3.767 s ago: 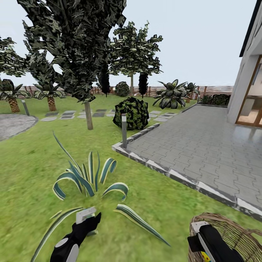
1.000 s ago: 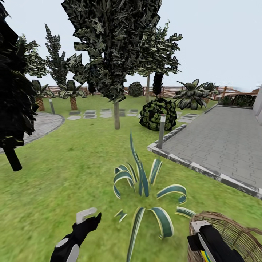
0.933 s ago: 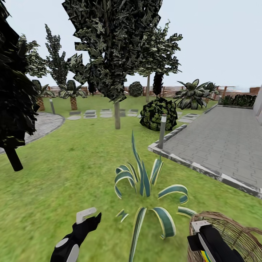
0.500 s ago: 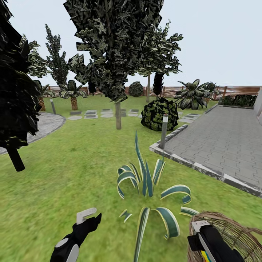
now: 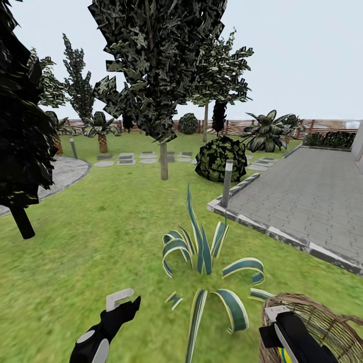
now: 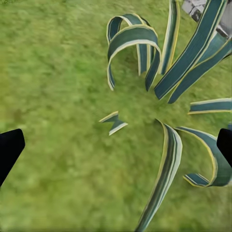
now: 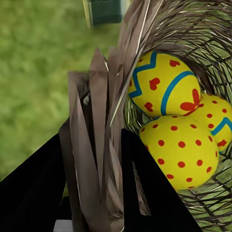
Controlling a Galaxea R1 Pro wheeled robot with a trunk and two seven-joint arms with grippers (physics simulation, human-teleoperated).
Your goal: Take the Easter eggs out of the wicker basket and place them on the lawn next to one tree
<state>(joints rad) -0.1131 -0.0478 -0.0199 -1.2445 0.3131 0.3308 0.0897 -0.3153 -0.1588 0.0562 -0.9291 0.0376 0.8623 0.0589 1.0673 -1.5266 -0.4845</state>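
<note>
Here, right jaws clamped on upright wicker basket (image 7: 104,145) rim, three Easter eggs (image 7: 181,121) inside; left jaws wide.

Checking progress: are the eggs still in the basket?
In: the right wrist view shows three eggs inside the wicker basket, its rim between the right pincer's fingers.

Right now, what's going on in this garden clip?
The robot's right tool is shut on the rim of the round brown wicker basket, straddling the weave. Three yellow painted eggs lie inside, none taken out yet. The left tool hangs open and empty over the green lawn, near a striped blue-green spiky plant. A grey-trunked tree stands ahead on the grass.
</note>
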